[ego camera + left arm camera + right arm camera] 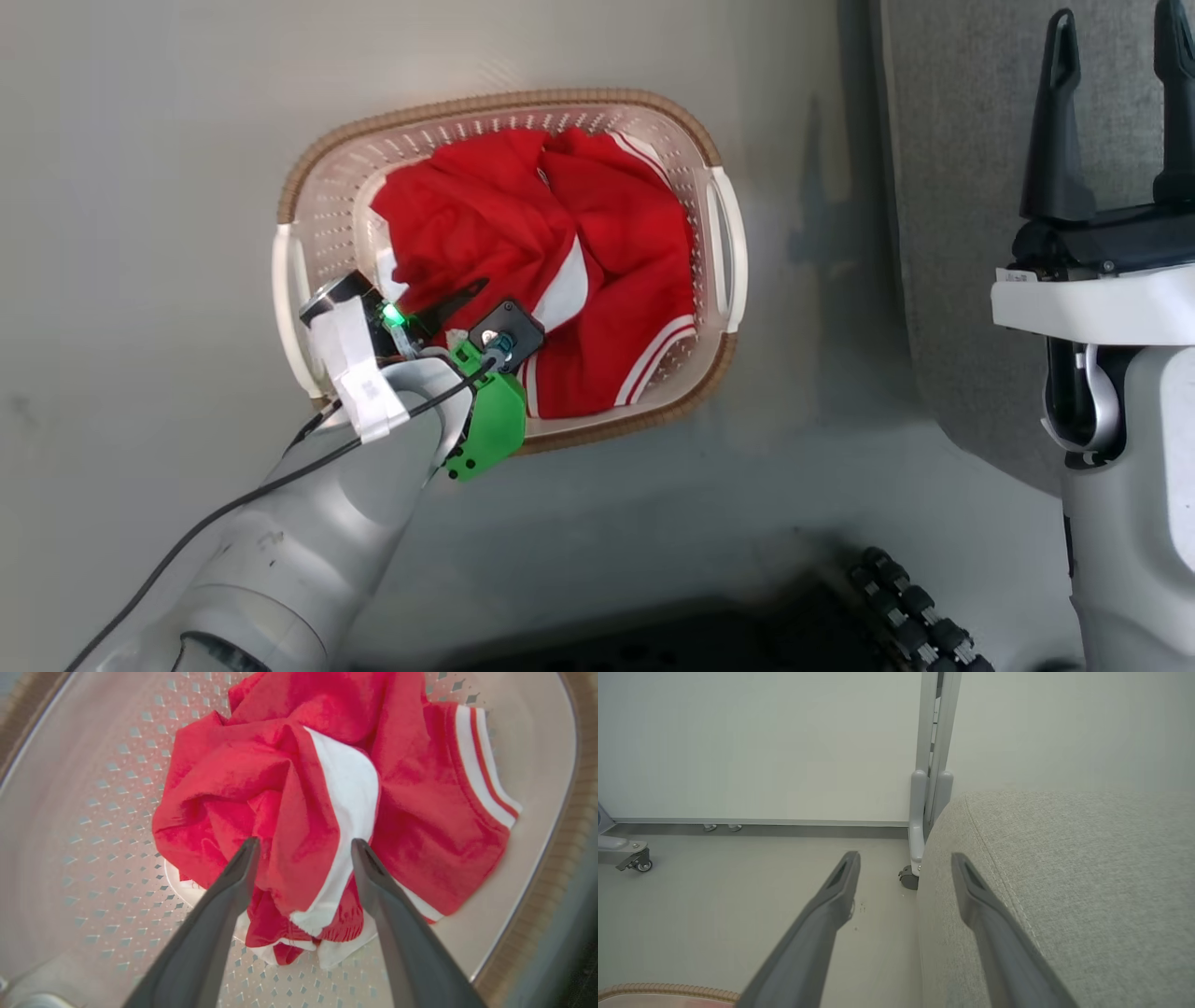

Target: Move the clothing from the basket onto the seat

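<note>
Judging from how things lie, the task is barely begun: all of the clothing (261, 779) sits bunched in the basket (317, 187), and none of it shows on the seat (1064, 858), so every lift and carry is left to do

The left gripper (304, 843) is down inside the basket with its fingers spread wide and holding nothing. The red heap lies straight ahead of it and between the fingers, and a fold of red with a broad white panel runs into the gap. Whether the tips already touch the cloth I cannot tell. A hem with white stripes lies ahead and off past the right-hand finger; the perforated wall curves away beyond the left-hand one

The right gripper (1114, 37) is also wide and holds nothing. The seat's rounded grey edge is just beside and ahead of its right-hand finger, with bare floor (738, 896) ahead of the other. The basket and the clothing lie well off to this gripper's left — my guess is that closing the left fingers on that fold comes first
</note>
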